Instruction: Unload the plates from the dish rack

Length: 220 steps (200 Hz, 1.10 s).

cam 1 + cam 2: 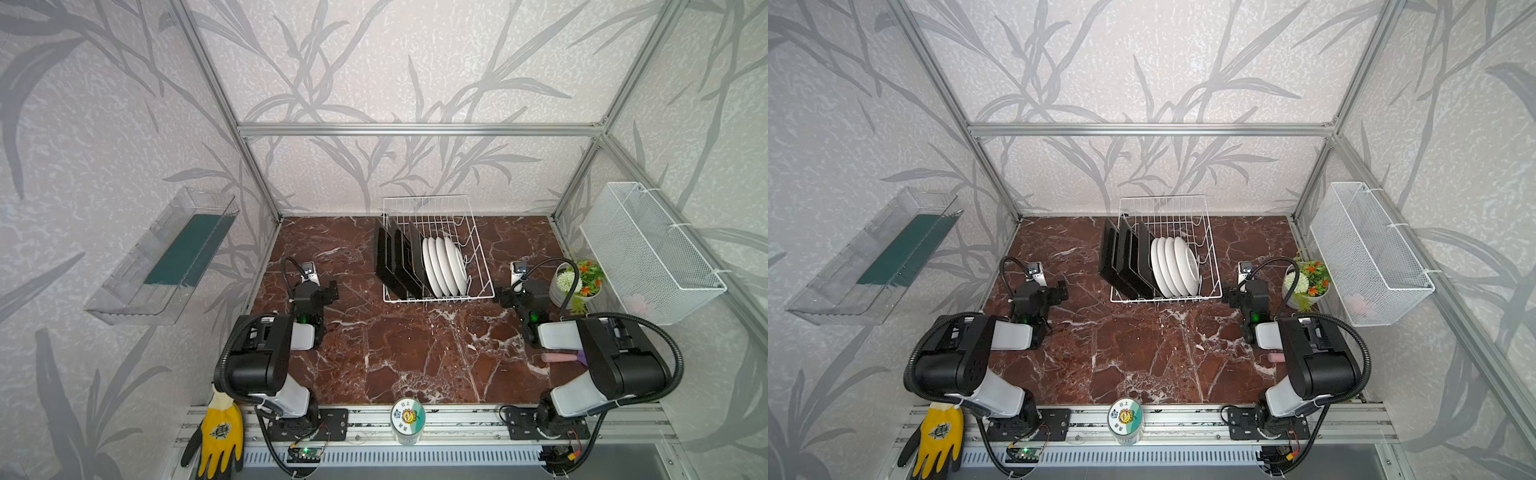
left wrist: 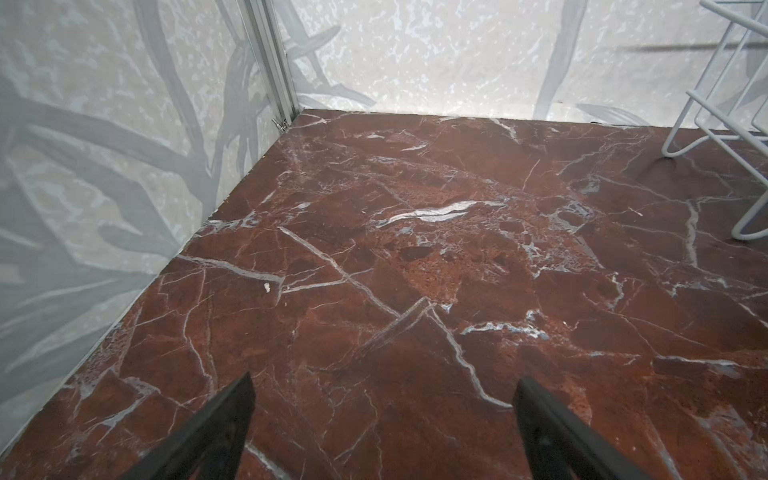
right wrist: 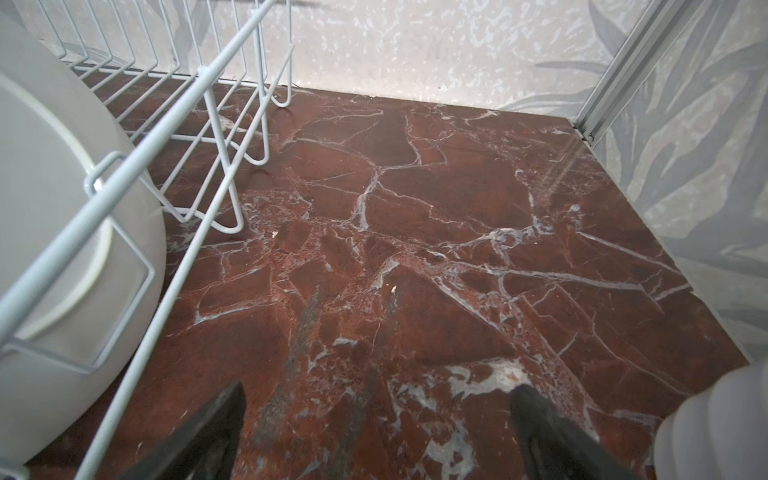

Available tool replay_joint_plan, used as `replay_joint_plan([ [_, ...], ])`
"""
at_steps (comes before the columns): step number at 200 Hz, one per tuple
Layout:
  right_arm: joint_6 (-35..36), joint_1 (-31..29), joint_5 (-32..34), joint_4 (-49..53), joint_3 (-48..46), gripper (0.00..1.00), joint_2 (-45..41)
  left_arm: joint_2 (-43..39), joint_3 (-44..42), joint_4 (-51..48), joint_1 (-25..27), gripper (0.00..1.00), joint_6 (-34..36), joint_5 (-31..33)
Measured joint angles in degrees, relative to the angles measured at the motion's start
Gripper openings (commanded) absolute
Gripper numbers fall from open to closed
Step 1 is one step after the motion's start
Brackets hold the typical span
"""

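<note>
Nothing looks unloaded yet: the plates (image 1: 424, 266) (black square, white round) all stand in the rack (image 1: 428, 198), left end effector (image 2: 384, 380) and right end effector (image 3: 380, 388) wide, empty.

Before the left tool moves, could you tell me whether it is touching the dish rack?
Apart. In both top views a wide strip of bare marble tabletop lies between the open left tool and the dish rack.

You have one legible marking: the characters "日上" on the round jar lid (image 1: 407, 417) at the front rail (image 1: 457, 424). Its lower characters and the emblem on the glove (image 1: 220, 432) are too small to read.
</note>
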<state>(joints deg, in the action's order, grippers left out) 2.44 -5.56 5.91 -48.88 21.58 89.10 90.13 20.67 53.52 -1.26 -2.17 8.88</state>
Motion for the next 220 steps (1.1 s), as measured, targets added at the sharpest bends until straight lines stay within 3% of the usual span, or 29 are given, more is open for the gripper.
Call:
replay_joint_plan([
  [220, 0.0, 0.0, 0.0, 0.0, 0.0, 0.99, 0.0, 0.0, 0.0, 0.0, 0.0, 0.99, 0.0, -1.5],
])
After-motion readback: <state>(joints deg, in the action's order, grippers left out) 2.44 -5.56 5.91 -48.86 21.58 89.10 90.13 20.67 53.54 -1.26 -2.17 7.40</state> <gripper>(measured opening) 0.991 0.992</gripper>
